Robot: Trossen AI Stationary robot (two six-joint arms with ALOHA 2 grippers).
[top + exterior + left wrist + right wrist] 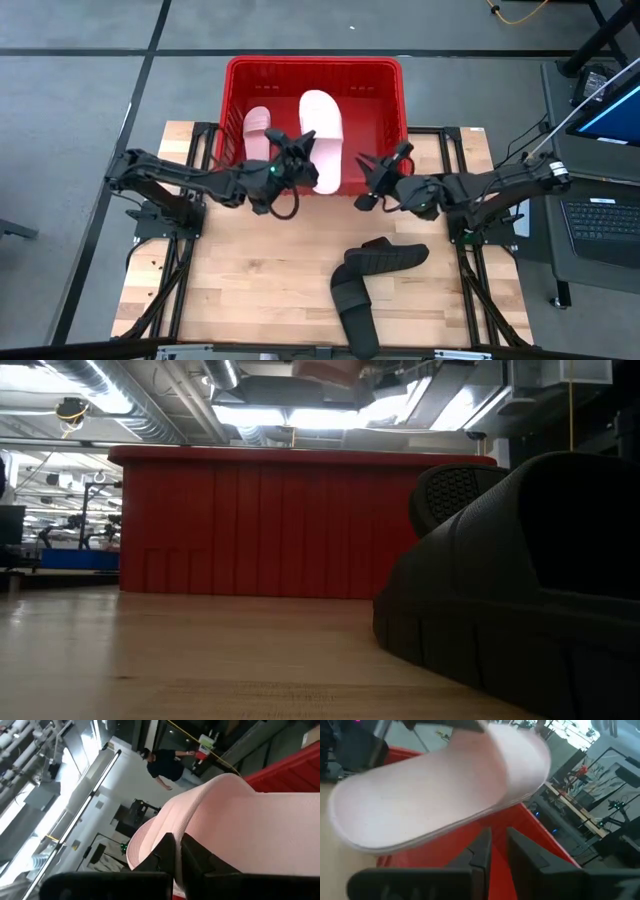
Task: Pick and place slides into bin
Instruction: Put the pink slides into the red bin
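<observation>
One pale pink slide [257, 130] lies on the floor of the red bin [385, 110], at its left. My left gripper [303, 152] is shut on the second pink slide [322, 135] and holds it in the air over the bin's near wall [300, 530]. The right wrist view shows that slide's footbed and strap. My right gripper [372, 178] hovers just right of it at the near wall, part open and empty. Two black slides [385, 257] [353, 300] lie on the table, the first overlapping the second. My left gripper pinches the pink slide's broad strap [200, 820] between its two fingers [167, 852], at the strap's left side. The fingers come at it from the table's left. The slide is lifted clear of the bin and the table.
The wooden table [250, 270] has free room at its near left. A black slide [520, 580] fills the right of the low view. A desk with a laptop [600, 215] stands off the table's right side. A person [165, 765] stands far off in the room.
</observation>
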